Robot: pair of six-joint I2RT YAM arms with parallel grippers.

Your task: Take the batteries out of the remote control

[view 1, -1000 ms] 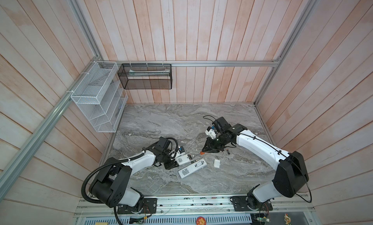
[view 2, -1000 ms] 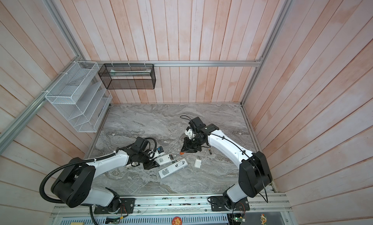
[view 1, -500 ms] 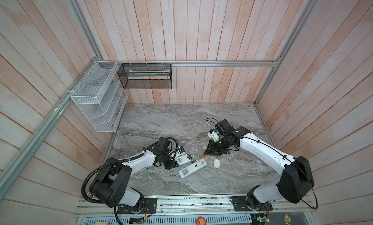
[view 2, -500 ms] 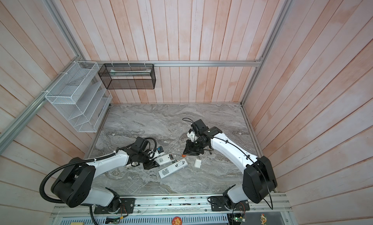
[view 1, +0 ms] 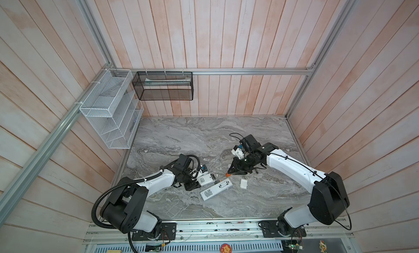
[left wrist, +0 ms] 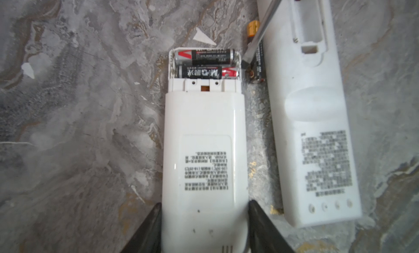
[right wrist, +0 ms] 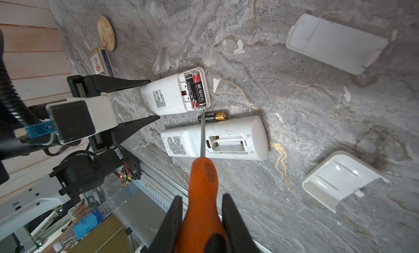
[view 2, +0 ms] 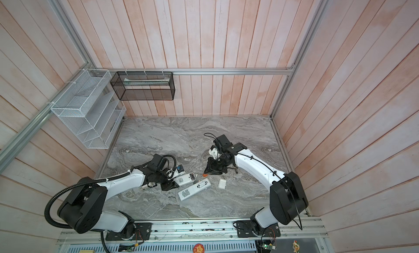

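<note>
Orange driver (right wrist: 202, 179): clamped in my R gripper (right wrist: 202, 196), tip at remote (right wrist: 172, 93) rim. Same pinched by my L gripper (left wrist: 205, 204); 2 batteries (left wrist: 204, 63) seated at end far from L fingers (left wrist: 149, 229). Step: prying. Next: lever tip under nearest one, gently.

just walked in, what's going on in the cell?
The left gripper clamps the short remote, cover off, two batteries still inside. The right gripper holds an orange screwdriver, tip at the end of that battery bay. The long remote has an empty bay; one loose battery lies between the remotes.
</note>
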